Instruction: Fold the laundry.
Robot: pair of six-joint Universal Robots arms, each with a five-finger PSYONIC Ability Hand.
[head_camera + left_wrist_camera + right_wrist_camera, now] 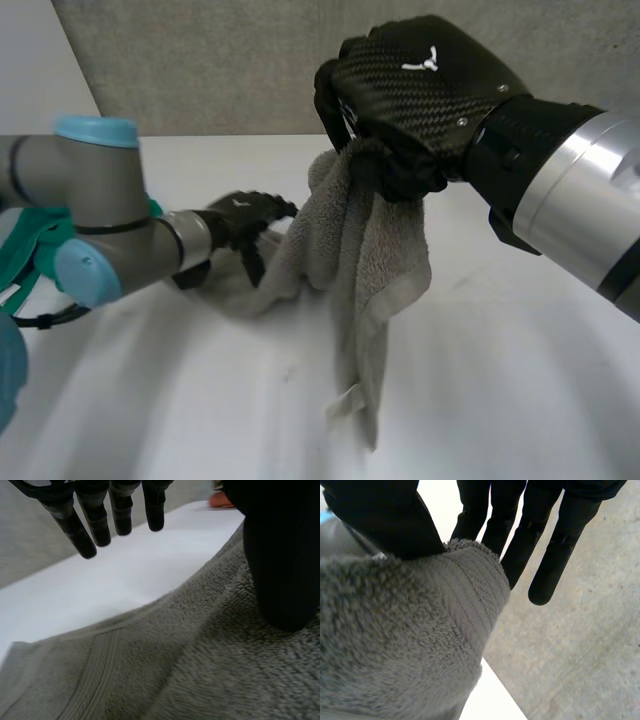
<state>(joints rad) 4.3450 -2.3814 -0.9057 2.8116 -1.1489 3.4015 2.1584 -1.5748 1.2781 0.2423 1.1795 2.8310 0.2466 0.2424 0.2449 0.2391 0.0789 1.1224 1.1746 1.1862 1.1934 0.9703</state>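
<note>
The towel [370,250] is grey cloth, soft and fluffy with tiny loops. It has a flat band of fine ribs near 1 edge. The back of the right hand [420,90] is a hard black shell with a woven criss-cross look and a little shine. The left hand [240,220] is black and dull, maybe rubber or plastic. The right arm [590,190] has a smooth silver metal ring. The left arm [90,190] is smooth grey with a glossy light-blue cap [95,130]. The table [500,380] is white, smooth and matt. The wall [200,60] is grey and rough.
</note>
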